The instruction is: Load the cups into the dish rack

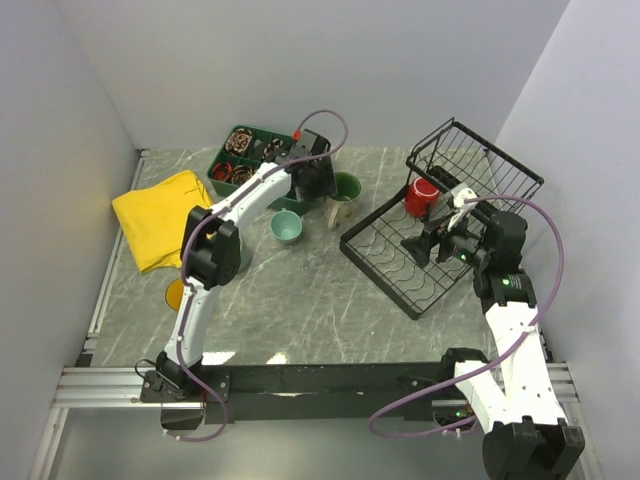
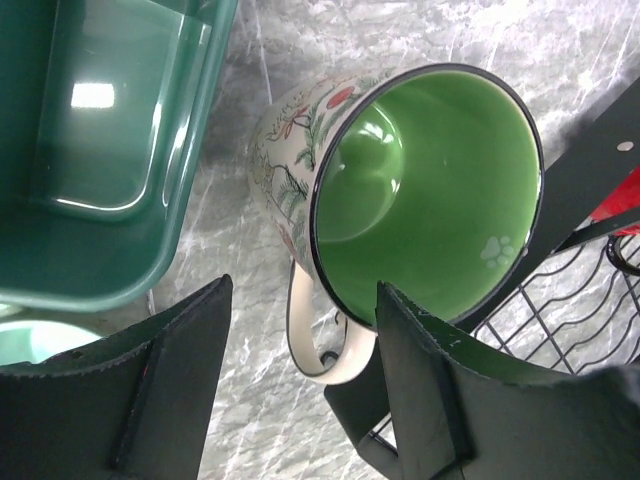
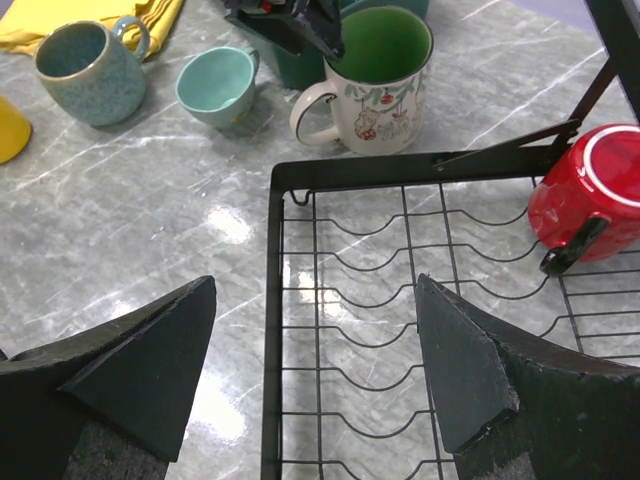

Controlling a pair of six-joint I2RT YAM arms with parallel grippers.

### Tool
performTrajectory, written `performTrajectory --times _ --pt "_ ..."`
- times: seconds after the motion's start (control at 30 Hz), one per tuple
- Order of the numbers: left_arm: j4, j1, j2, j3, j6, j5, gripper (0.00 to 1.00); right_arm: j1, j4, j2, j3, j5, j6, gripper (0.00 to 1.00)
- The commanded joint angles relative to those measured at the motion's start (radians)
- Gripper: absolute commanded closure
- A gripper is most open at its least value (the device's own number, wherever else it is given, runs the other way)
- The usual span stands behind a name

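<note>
The cream mug with green inside (image 2: 430,190) stands on the marble table beside the dish rack's corner (image 2: 560,300). My left gripper (image 2: 305,290) is open above it, one finger on each side of its handle (image 2: 310,340), not touching. In the top view the left gripper (image 1: 320,182) sits just left of that mug (image 1: 347,187). The red mug (image 3: 590,200) stands upside down in the black dish rack (image 3: 300,180). My right gripper (image 3: 315,285) is open and empty over the rack base. The teal cup (image 3: 215,85), grey-green mug (image 3: 85,65) and yellow cup (image 3: 8,130) stand on the table.
A dark green compartment tray (image 1: 245,155) holding small items sits at the back, close to the left gripper. A yellow cloth (image 1: 160,215) lies at the left. The rack's raised wire basket end (image 1: 480,165) is at the far right, near the wall.
</note>
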Motion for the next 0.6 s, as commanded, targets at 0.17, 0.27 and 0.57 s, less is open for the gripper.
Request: performTrajectory --times 0.17,0.27,0.57 --pt "-0.034 -0.002 0.103 0.14 0.014 -0.016 0.4 -0.012 0.037 -0.007 -0.015 -0.03 0.006 0.13" --pt "-0.031 -0.002 0.111 0.143 0.023 -0.026 0.47 -0.013 0.039 -0.012 -0.018 -0.034 0.007 0.13" --pt "0.015 -0.002 0.047 0.104 0.08 -0.033 0.93 -0.016 0.036 -0.009 -0.02 -0.04 0.006 0.13"
